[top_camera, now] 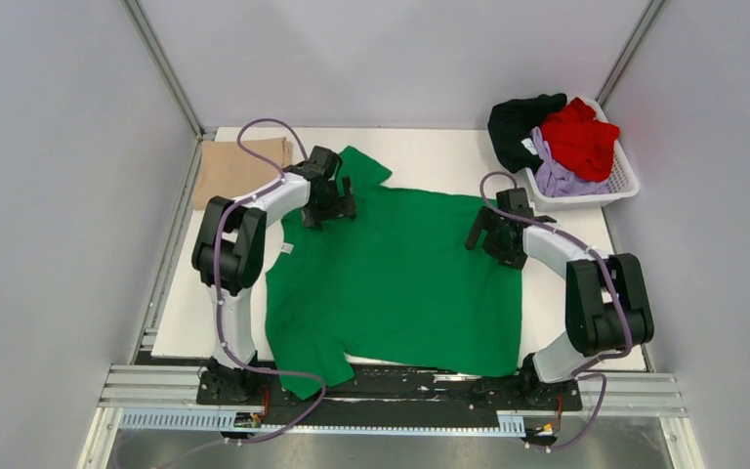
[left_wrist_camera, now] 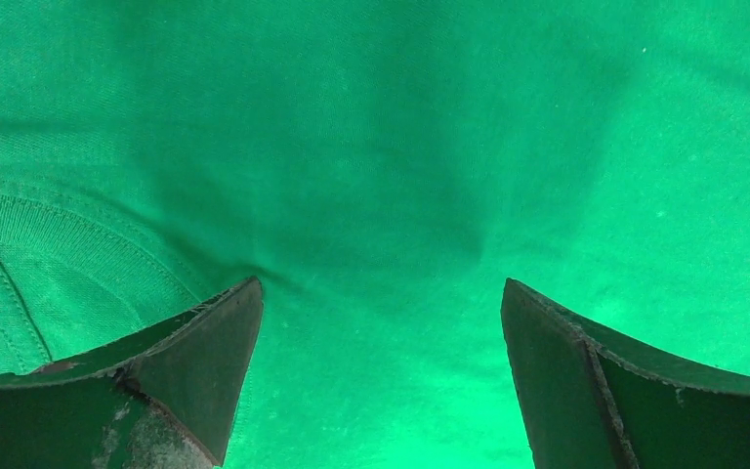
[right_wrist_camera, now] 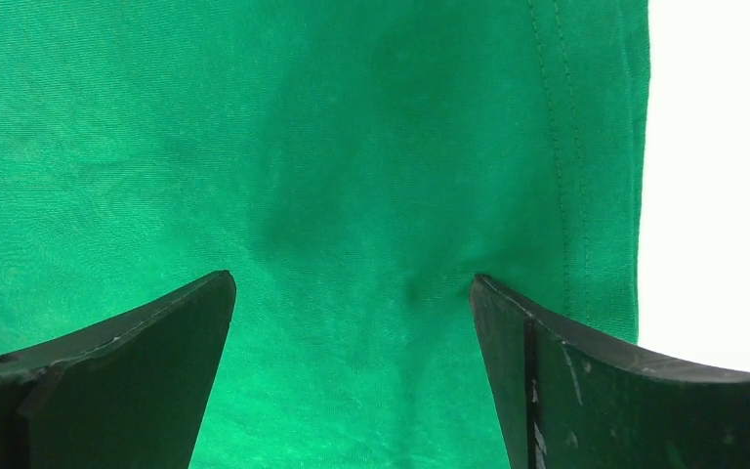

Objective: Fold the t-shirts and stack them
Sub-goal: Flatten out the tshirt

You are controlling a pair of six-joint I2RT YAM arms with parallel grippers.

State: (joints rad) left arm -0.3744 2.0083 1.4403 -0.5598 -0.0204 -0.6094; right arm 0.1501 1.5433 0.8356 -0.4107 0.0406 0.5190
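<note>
- Elbows bent, both arms reach out, wrists turned down over the green t-shirt [top_camera: 400,283] spread flat mid-bench [top_camera: 430,151].
- Left hand [left_wrist_camera: 381,293] sits released, fingers apart, beside the collar.
- Right hand [right_wrist_camera: 352,283] is likewise released at the hem.
- Tan t-shirt [top_camera: 239,166] lies folded at the far left.
- Black [top_camera: 518,122], red [top_camera: 581,137] and lavender [top_camera: 557,176] t-shirts fill the basket [top_camera: 625,181].

Five shirts: one green [top_camera: 395,278], one tan [top_camera: 239,166], one black [top_camera: 520,122], one red [top_camera: 581,137], one lavender [top_camera: 562,178]. One basket [top_camera: 626,182]. One counter [top_camera: 430,151]. Two end effectors: one left end effector [top_camera: 330,207], one right end effector [top_camera: 494,236].
</note>
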